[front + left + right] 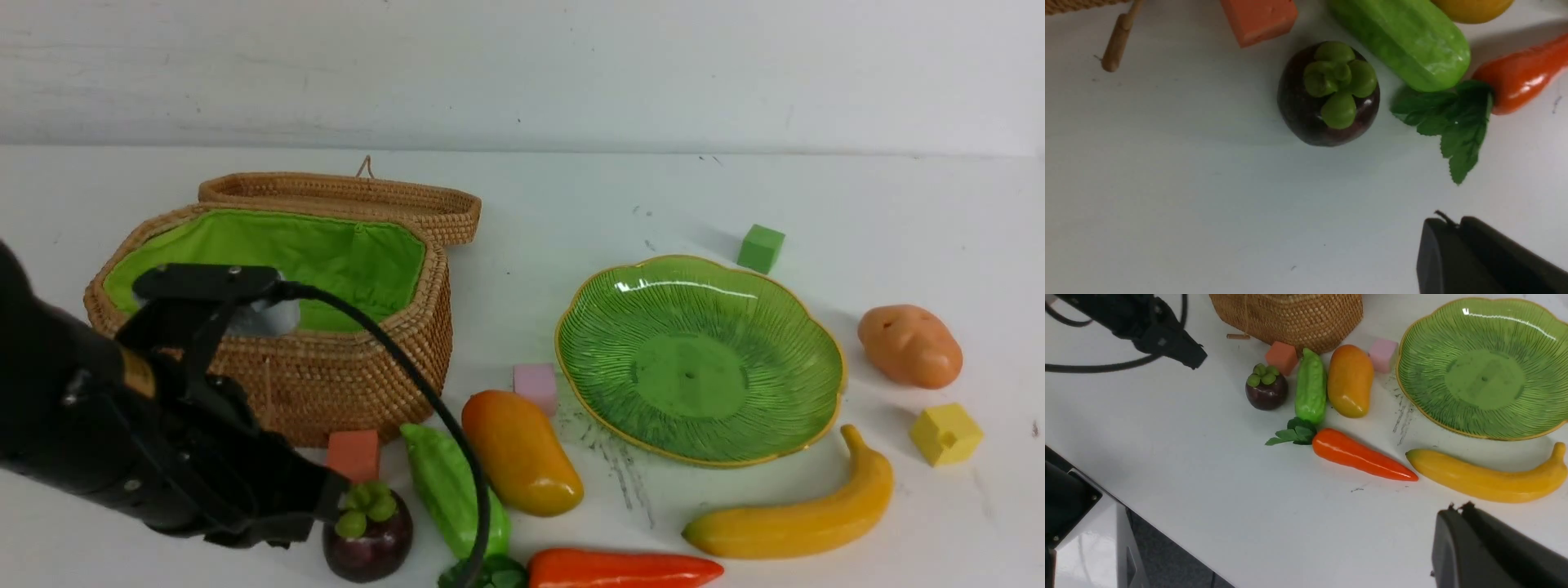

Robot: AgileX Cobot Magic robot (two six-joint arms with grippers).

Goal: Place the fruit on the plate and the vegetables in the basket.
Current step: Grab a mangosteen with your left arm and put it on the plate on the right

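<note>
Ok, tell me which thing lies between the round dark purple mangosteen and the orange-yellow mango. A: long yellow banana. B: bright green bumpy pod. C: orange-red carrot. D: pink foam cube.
B: the bright green bumpy pod lies between the round dark purple mangosteen and the orange-yellow mango.

1. No word, number, label or brand mark can be read in any of the three views
2. Dark streaks on the white bench are scuffs and form no legible characters
</note>
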